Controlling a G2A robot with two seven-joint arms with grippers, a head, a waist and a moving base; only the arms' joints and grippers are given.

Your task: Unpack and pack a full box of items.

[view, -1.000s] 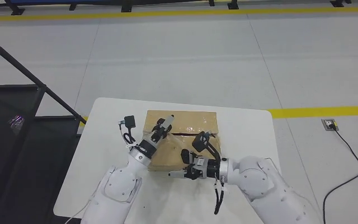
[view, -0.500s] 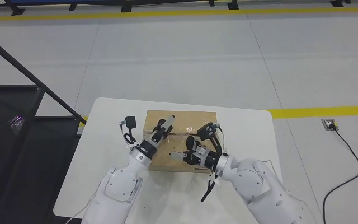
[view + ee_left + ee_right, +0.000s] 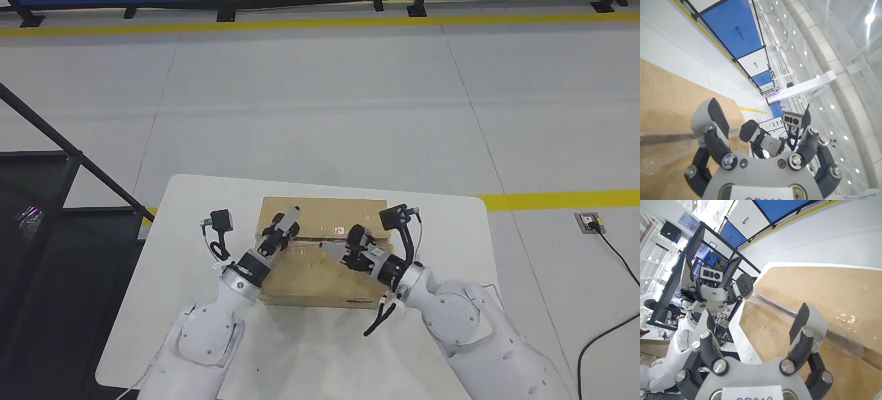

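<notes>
Cardboard box [image 3: 318,283] sits shut in the middle of the white tabletop [image 3: 195,215], its far edge close to the tabletop's 12 o'clock edge. A dark seam under clear tape [image 3: 772,307] runs across its top from 9 to 3 o'clock.

The left pincer [image 3: 284,224] hangs over the top of the box at about 10 o'clock, jaws spread wide and holding nothing. In the left wrist view, one finger [image 3: 717,115] lies over the seam; whether it touches cannot be told.

The right pincer [image 3: 346,248] is just to the 3 o'clock side of the box's centre, also wide and holding nothing, with one finger [image 3: 802,321] over the taped seam. The two pincers face each other along the seam, near but apart.

A black frame [image 3: 45,125] stands off the tabletop at 9 o'clock.
</notes>
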